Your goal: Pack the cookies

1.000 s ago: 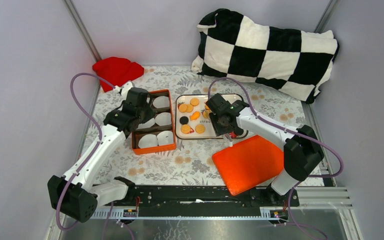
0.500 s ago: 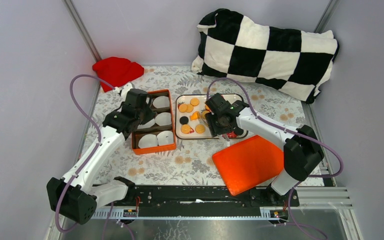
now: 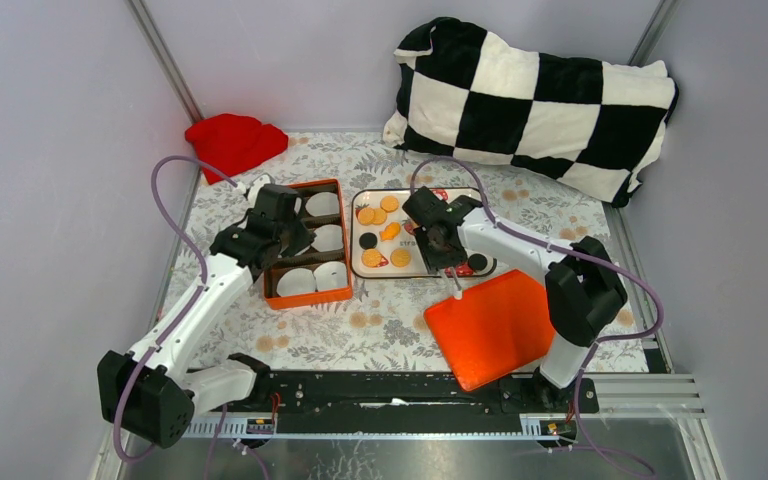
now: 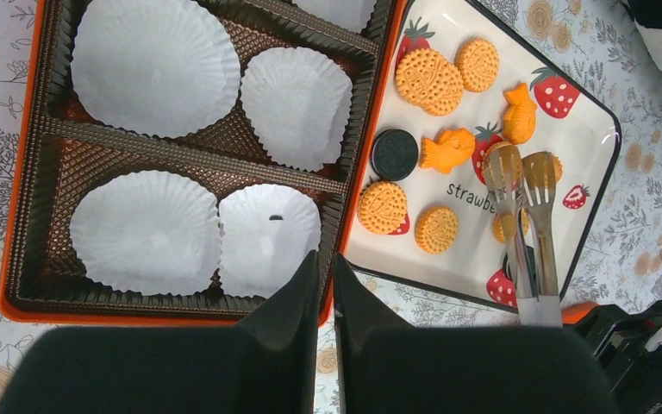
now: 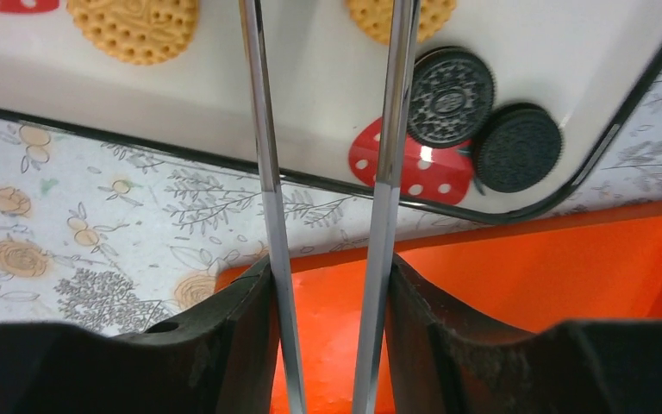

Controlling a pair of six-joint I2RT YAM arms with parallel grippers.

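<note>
On bench [image 3: 380, 320]: box [image 3: 305, 300] liners [image 4: 155, 53] all empty, nothing packed | cookies [image 4: 429, 81] all on tray [image 4: 586, 142] beside box, all left to move | right arm over tray, right end effector [image 5: 327, 285] grasping tongs [image 4: 521, 207], tips apart | left arm above box, left end effector [image 4: 326, 276] nearly clenched, empty

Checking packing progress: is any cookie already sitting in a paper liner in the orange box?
No, the white liners in the orange box hold no cookies; the cookies lie on the tray.
</note>
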